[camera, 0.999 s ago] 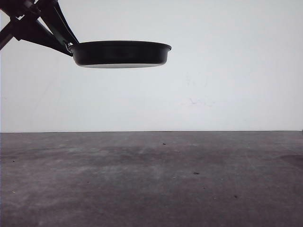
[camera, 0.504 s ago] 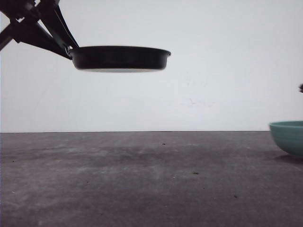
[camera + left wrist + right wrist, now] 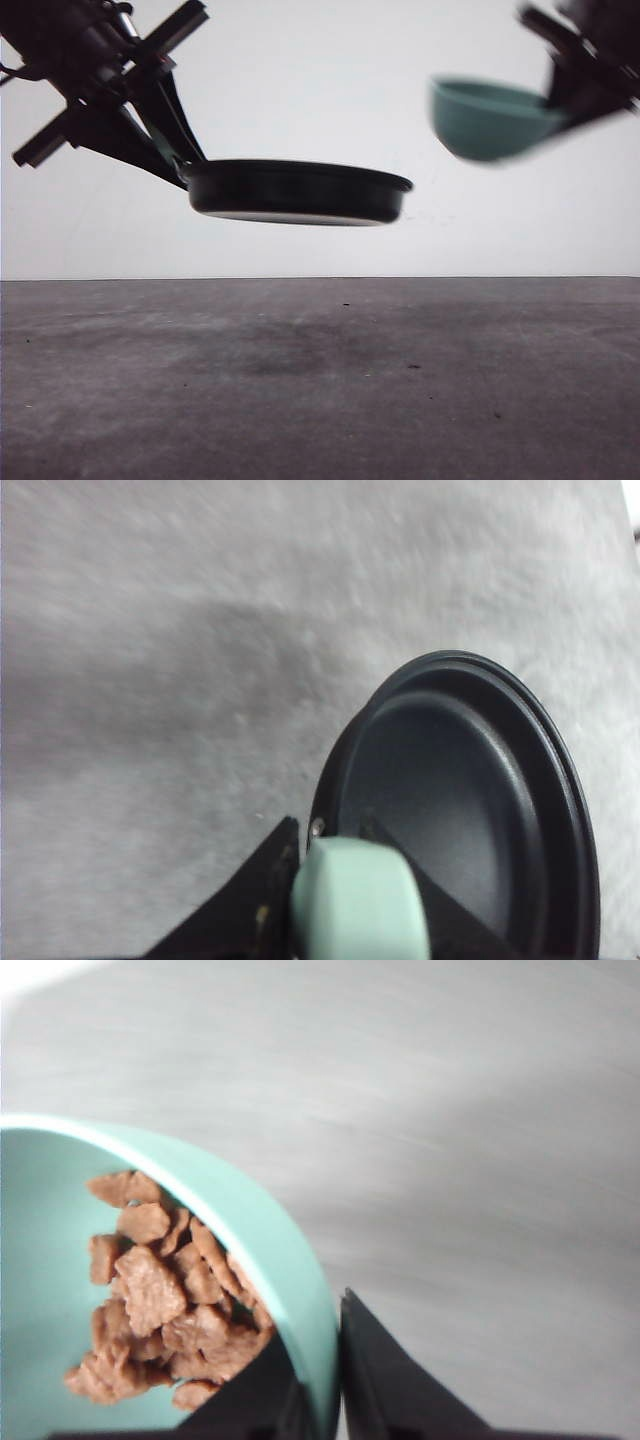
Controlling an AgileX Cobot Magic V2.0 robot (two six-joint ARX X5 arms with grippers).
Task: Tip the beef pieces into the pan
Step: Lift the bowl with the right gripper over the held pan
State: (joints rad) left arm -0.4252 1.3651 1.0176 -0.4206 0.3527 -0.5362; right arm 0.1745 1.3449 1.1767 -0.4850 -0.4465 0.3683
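I hold the pan level above the bench, left jaws clenched on its handle; right jaws grip the bowl rim. Beef inside looks light and loose, likely to tumble fast.

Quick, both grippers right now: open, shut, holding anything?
Left gripper: shut on the pan by its mint handle, held above the table.
Right gripper: shut on the bowl rim, beef pieces inside.
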